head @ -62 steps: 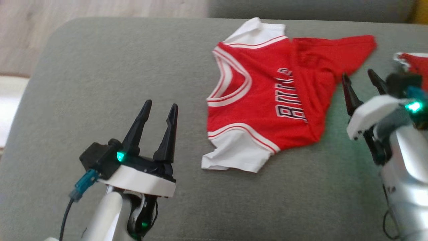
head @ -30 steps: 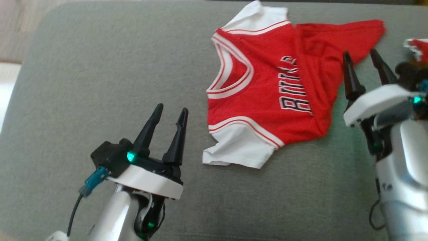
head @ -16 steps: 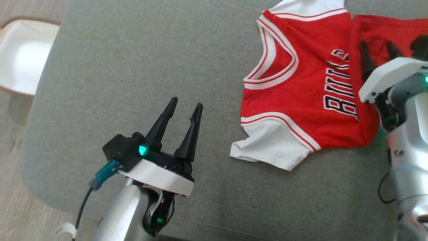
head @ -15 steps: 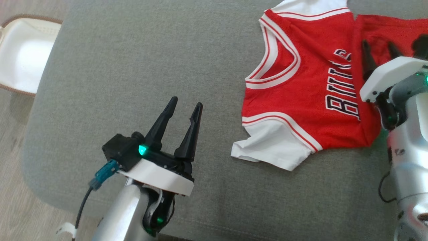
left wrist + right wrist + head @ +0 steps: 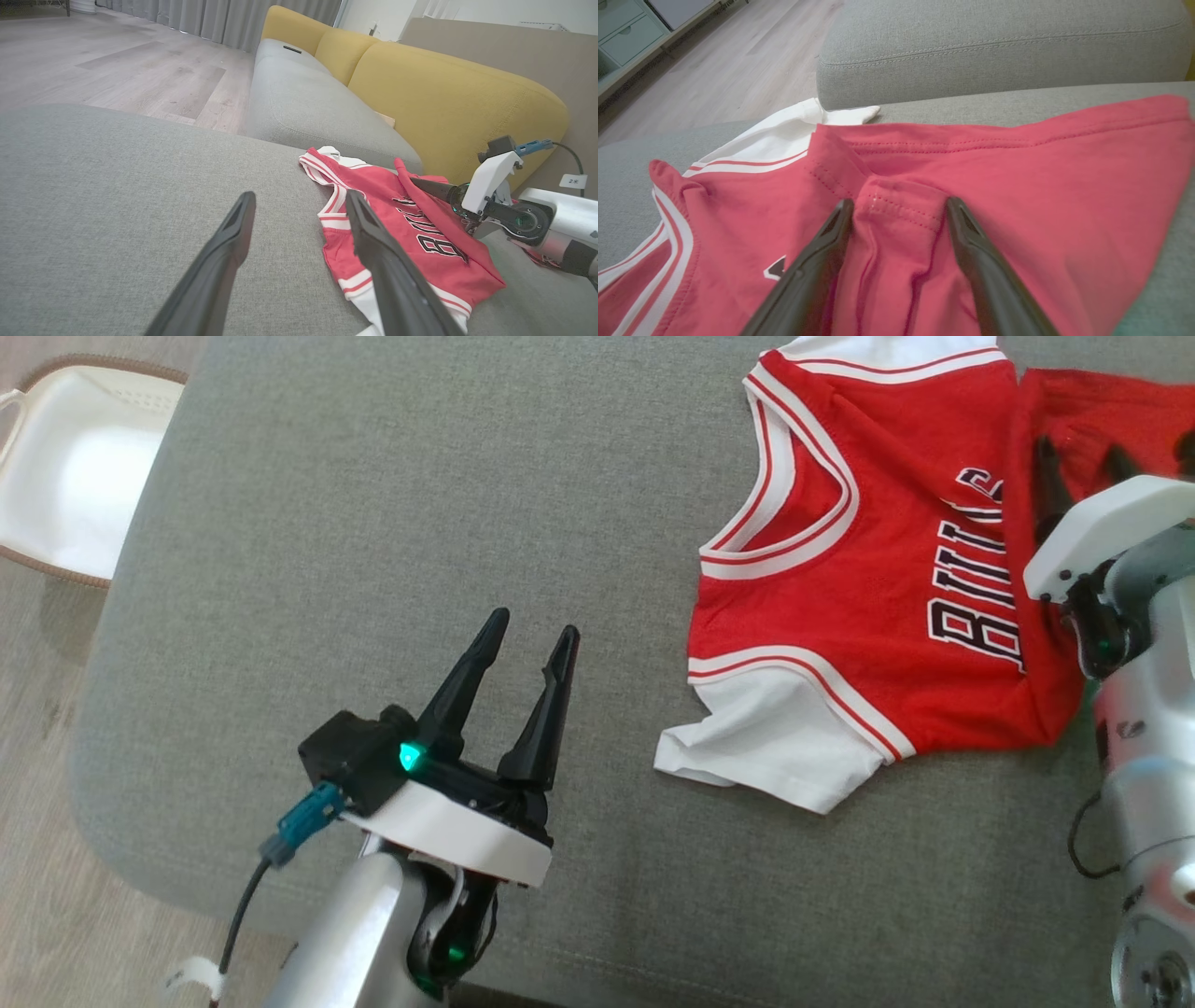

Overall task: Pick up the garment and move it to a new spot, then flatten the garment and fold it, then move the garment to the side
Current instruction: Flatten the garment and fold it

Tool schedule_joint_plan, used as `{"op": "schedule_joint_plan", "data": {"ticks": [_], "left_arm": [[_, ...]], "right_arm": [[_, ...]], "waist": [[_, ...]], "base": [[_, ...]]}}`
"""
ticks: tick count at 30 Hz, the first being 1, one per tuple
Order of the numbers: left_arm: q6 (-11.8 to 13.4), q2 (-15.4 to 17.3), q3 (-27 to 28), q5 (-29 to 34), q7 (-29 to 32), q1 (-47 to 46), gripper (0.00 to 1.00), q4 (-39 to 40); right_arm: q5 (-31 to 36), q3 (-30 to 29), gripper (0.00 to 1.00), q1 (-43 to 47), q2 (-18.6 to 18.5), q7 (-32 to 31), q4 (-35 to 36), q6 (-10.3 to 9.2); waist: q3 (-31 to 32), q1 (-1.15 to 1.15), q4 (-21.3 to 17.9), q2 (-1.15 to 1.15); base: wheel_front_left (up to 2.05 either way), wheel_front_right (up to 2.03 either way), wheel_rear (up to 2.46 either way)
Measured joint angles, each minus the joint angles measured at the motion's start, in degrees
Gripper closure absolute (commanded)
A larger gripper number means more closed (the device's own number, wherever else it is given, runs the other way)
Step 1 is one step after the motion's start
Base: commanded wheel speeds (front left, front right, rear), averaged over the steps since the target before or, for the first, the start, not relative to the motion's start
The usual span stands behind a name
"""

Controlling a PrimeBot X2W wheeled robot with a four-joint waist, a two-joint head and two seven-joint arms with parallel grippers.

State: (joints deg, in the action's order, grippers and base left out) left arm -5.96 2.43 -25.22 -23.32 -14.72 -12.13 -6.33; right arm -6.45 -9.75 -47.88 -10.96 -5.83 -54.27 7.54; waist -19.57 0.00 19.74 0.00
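Straddling a raised fold of the garment (image 5: 1017,186), the right pincer (image 5: 899,201) stands apart (left pincer (image 5: 534,622) likewise, over the cushion's (image 5: 373,476) near edge).

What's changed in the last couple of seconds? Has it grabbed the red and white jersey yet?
The right gripper has moved forward from beside the red and white basketball jersey to over its folded red part, fingers open astride a raised fold; nothing gripped yet. The camera also swung, shifting the picture. The jersey lies as before on the grey fabric cushion, and the left gripper stays open above bare cushion.
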Motion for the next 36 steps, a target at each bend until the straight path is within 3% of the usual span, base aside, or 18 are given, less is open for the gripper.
{"op": "schedule_joint_plan", "data": {"ticks": [9,10,11,12,26,29,36], "left_arm": [[-0.01,0.0,-0.11,0.0,0.0,-0.48,0.0,-0.01],[-0.01,0.0,-0.11,0.0,0.0,-0.67,0.0,-0.02],[-0.01,0.0,-0.12,0.0,0.0,-0.9,0.0,-0.03],[-0.01,0.0,-0.12,0.0,0.0,-1.1,0.0,-0.04],[0.0,0.0,0.49,0.14,0.01,-0.77,0.0,-0.86],[-0.01,-0.01,1.75,0.89,0.0,0.04,0.0,-0.9],[-0.11,0.03,4.37,2.23,0.01,3.89,0.0,-1.3]], "right_arm": [[1.62,1.64,0.0,-2.7,-0.04,2.07,-3.03,0.0],[1.69,1.78,0.43,-2.94,-0.05,2.37,-3.5,0.0],[1.8,1.88,0.67,-3.19,-0.09,2.4,-3.89,0.0],[1.93,2.0,1.0,-3.33,-0.19,2.43,-4.16,0.0],[-1.78,1.93,1.0,-3.36,-0.48,6.47,-6.44,0.0],[-4.68,1.54,1.0,-2.36,-0.55,7.42,-4.63,0.0],[-10.77,-1.22,1.0,11.29,-0.75,7.46,5.87,0.0]], "waist": [[-0.33,0.0,-0.19,0.0],[-0.33,0.0,-0.18,0.0],[-0.32,0.0,-0.17,0.0],[-0.29,0.0,-0.17,0.0],[2.88,0.0,-2.85,0.0],[4.36,0.0,-4.38,0.0],[8.73,0.0,-9.93,0.0]], "base": [[0.0,0.0,0.0],[0.0,0.0,0.0],[0.0,0.0,0.0],[0.0,0.0,0.0],[0.0,0.0,0.0],[0.0,0.0,0.0],[0.0,0.0,0.0]]}}
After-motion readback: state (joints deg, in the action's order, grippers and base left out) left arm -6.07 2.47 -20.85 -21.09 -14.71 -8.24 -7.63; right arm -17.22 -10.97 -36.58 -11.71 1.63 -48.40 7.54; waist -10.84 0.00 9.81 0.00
